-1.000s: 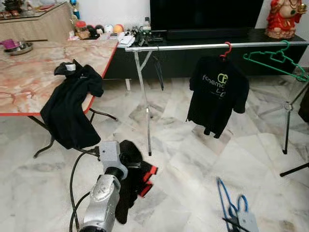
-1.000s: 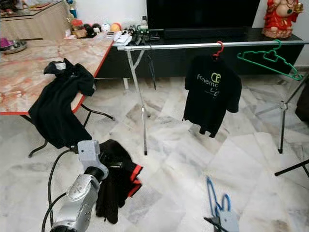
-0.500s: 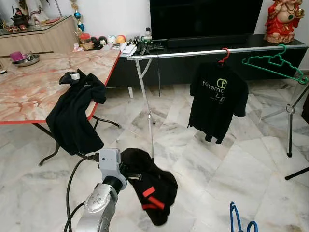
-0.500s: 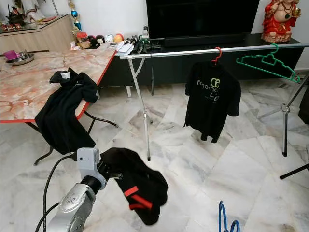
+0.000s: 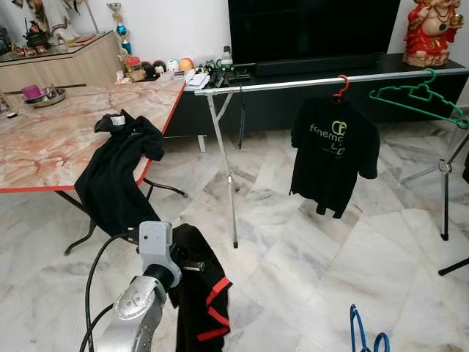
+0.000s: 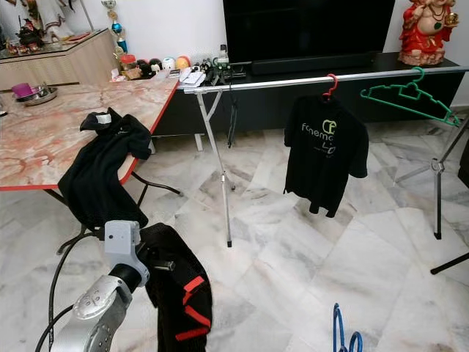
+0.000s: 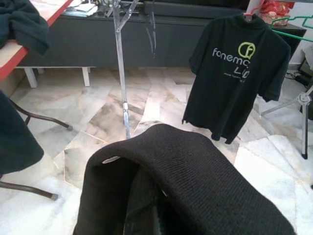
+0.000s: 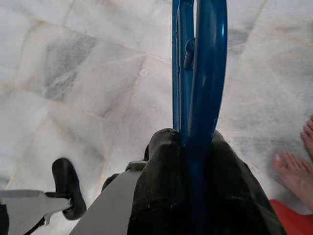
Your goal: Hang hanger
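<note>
Pale marble floor (image 5: 308, 257) stretches before us, with a silver clothes rail (image 5: 293, 76) across it and a red-edged marble desk (image 5: 51, 139) on our left. On the rail hang a black printed T-shirt on a red hanger (image 5: 333, 158) and an empty green plastic hanger (image 5: 418, 95); a black polo shirt (image 5: 113, 172) droops over the desk's edge.

Our left gripper (image 5: 187, 265) has its jaws closed on a black garment with red stripes (image 5: 198, 293). Half a second ago that garment swung out wide to our right; now it hangs straight down below the wrist, but our gripper is still moving, so we judge the swing has not yet settled. In the left wrist view its knitted fabric (image 7: 186, 181) drapes over the fingers, with the rail beyond.

Our right gripper (image 8: 193, 161) has its jaws clamped around the blue plastic hanger (image 8: 198, 73), which rises between the fingers (image 8: 161, 196). From the head we see its blue loops (image 5: 363, 337) low on our right, about where they were a moment ago. A person's bare foot (image 8: 293, 171) is near.

We judge the hanger must next be lifted to the free stretch of rail.
</note>
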Available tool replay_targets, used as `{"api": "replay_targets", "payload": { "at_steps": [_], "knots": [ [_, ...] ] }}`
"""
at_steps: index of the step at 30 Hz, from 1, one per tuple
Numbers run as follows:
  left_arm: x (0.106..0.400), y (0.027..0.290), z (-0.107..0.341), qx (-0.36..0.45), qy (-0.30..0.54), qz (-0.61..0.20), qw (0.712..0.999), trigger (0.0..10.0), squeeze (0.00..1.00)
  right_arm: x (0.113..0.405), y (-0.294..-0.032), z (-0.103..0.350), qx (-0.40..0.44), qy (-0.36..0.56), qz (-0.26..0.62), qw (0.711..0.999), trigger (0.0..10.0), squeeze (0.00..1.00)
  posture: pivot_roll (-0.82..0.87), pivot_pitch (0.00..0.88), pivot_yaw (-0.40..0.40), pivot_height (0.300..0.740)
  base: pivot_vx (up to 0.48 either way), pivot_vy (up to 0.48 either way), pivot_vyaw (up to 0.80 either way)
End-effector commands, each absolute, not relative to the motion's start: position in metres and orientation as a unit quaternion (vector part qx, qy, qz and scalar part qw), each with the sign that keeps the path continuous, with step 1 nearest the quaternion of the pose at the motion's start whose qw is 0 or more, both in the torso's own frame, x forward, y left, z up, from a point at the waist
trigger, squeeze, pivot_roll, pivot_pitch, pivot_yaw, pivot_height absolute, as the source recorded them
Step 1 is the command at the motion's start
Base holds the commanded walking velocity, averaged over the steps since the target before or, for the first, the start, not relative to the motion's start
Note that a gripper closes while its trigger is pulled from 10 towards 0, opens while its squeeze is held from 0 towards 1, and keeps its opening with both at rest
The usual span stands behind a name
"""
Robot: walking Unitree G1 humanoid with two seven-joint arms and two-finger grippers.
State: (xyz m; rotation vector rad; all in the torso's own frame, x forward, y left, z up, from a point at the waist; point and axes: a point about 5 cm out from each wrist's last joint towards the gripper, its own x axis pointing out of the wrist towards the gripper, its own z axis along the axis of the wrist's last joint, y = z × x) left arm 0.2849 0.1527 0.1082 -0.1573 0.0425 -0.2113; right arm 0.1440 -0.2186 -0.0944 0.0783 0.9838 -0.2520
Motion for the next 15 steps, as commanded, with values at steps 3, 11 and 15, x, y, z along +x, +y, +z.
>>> {"api": "replay_targets", "payload": {
  "at_steps": [3, 11, 15],
  "knots": [
    [0.2868, 0.1545, 0.1171, -0.070, 0.012, -0.101, 0.992, 10.0, 0.00, 0.1432, -0.2138, -0.0952, 0.022, 0.471, -0.097, 0.877, 10.0, 0.00, 0.07, 0.005, 0.083, 0.740, 0.000, 0.409, 0.53],
    [0.2850, 0.1474, 0.1167, -0.071, 0.018, -0.107, 0.992, 10.0, 0.00, 0.1431, -0.2158, -0.0952, 0.028, 0.473, -0.105, 0.874, 10.0, 0.00, 0.08, 0.024, 0.077, 0.740, 0.000, 0.422, 0.34],
    [0.2836, 0.1459, 0.1161, -0.070, 0.022, -0.111, 0.991, 10.0, 0.00, 0.1423, -0.2170, -0.0953, 0.031, 0.475, -0.103, 0.873, 10.0, 0.00, 0.09, 0.026, 0.075, 0.740, 0.000, 0.426, 0.00]
  ]
}}
